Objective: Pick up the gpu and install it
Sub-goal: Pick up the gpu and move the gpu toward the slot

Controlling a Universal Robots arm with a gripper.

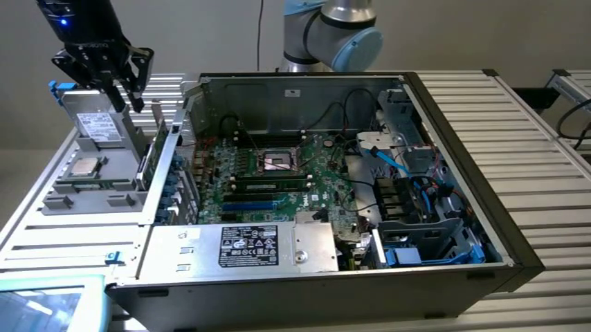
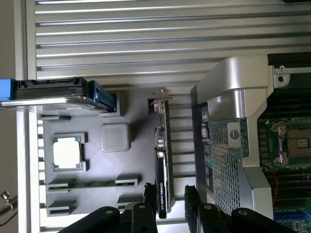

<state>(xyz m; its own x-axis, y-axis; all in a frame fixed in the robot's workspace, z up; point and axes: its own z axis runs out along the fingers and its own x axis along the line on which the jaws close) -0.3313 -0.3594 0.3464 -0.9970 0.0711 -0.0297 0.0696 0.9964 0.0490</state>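
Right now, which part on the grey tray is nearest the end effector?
The green card with a glossy black shroud, standing on edge, lined up with the open end effector. The silver square chip lies flat and the thin memory stick stands on edge, farther aside.

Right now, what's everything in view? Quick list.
gpu: 1, green board with black shroud, on edge in the tray, next to the case
parts tray: 1, grey, the exterior view's left of the case
processor chip: 1, silver, flat in the tray
drive: 1, silver with blue ends, in the tray
memory stick: 1, dark green, in a tray slot
computer case: 1, silver and black, open, centre
motherboard: 1, green, inside the case
power supply: 1, silver with black label, inside the case
table: 1, silver, slatted, under everything
robot arm: 1, silver and light blue, behind the case
gripper: 1, black, open, fingers either side of the gpu
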